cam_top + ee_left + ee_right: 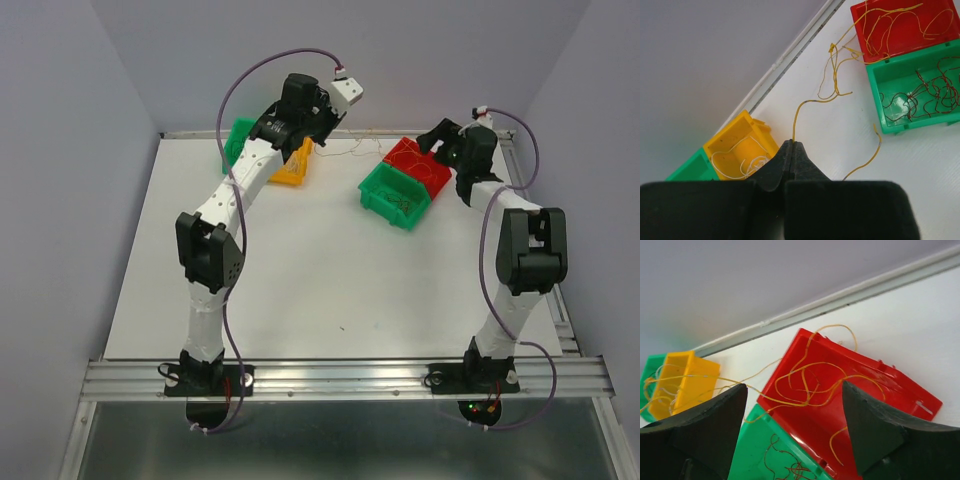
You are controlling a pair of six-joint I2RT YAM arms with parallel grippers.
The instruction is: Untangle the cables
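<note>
My left claw (792, 150) is closed, pinching the end of one hair-thin yellow strand (795, 117) over the white table (840, 165). From the pinch the strand rises and bends into a loose snarl (834, 75) of loops hanging above the table. It then runs over the rim into the red bin (905, 47), where more of the orange-yellow cables (880, 25) lie heaped. Touching that bin is a green bin (887, 82) holding dark reddish strands (920, 95). A yellow bin (747, 127) with whitish strands (742, 161) sits near my left claw. My right claw (794, 390) hangs open above the red bin, holding nothing. I judge the step in hand is drawing this one strand free of the rest. To do it well I should pull slowly and low, away from the red bin. I should watch the snarl and stop if its loops tighten or the bin starts to slide. My right claw could pin the heap.
</note>
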